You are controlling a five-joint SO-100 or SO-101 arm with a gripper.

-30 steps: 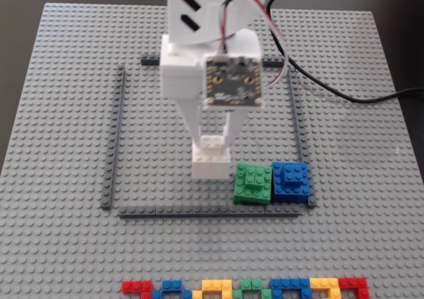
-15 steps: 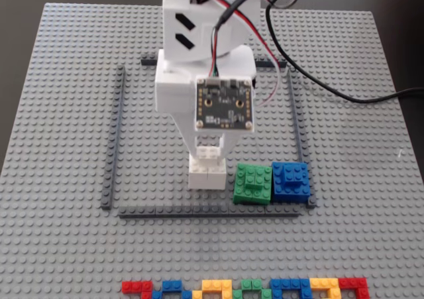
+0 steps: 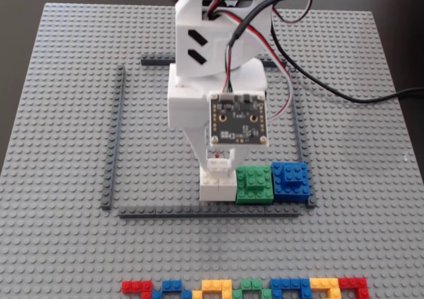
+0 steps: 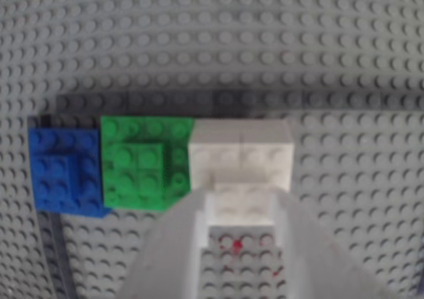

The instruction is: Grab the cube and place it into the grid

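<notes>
Item: white blocky cube of stacked Lego bricks (image 3: 218,183), with a smaller raised brick on its studded top, seated inside the grid (image 3: 113,140) (a square frame of thin dark grey Lego strips on the studded light grey baseplate surface (image 3: 59,80)), at the near edge of the frame in the fixed view, just short of the near strip. Neighbours: green Lego block (image 3: 255,183) directly against the cube's right side in the fixed view, and blue Lego block (image 3: 291,180) against the green one, the three forming a row in the frame's near right corner. Claw (image 4: 242,203): white printed two-finger claw, descending vertically onto the cube; in the wrist view its fingers flank the raised top brick closely on both sides, narrowly parted, apparently gripping that brick, though whether pressure is applied cannot be told for certain. Multicoloured brick row (image 3: 245,288): along the near edge of the surface, well apart from the grid, not involved. Step in hand, by judgement: placement, with the cube down on the baseplate within the frame and release not yet made. Next move calls for: parting the fingers without dragging the cube, then a straight lift clear of the green block beside it
</notes>
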